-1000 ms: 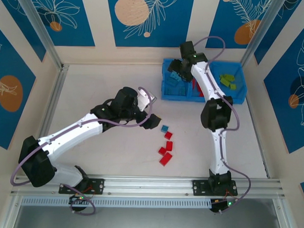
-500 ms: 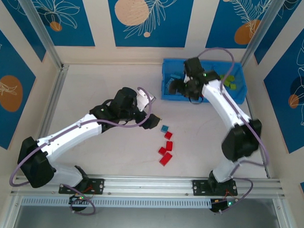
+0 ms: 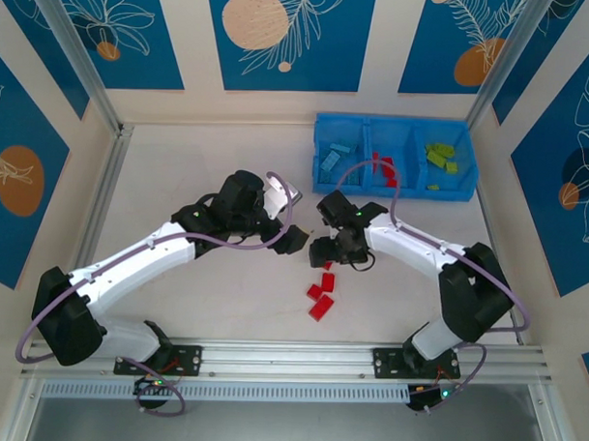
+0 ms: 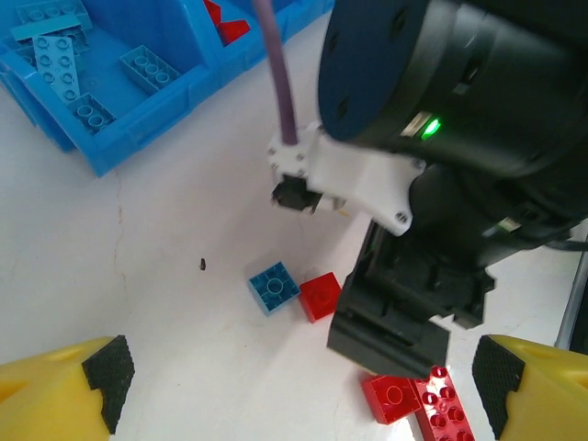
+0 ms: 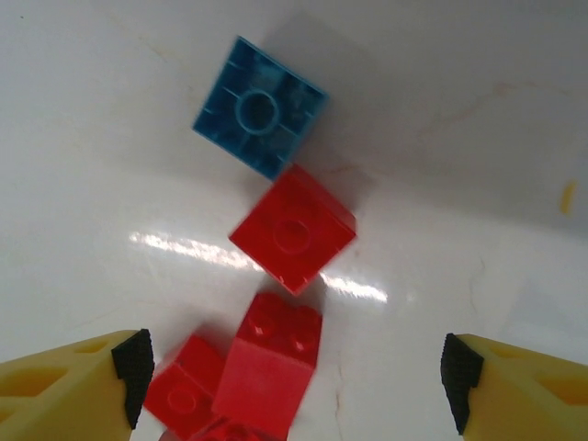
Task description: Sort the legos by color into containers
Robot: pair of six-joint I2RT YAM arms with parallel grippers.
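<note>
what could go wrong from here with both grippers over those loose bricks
The blue brick touches a red brick, so the right gripper, its jaws wide open, might catch both. The left gripper hangs close beside it over the same bricks, so they could collide.

Under the right gripper [image 5: 295, 372], the blue brick [image 5: 260, 107] and red bricks [image 5: 292, 230] are smooth hard plastic with a slight sheen. The white table [image 5: 478, 138] beneath is smooth and glossy, streaked with glare. Its yellow fingers [image 5: 55, 390] look like matt plastic, with dull black pads [image 5: 134, 372]. Ahead of the left gripper [image 4: 303, 377], the blue tray [image 4: 138, 147] is shiny moulded plastic.
</note>
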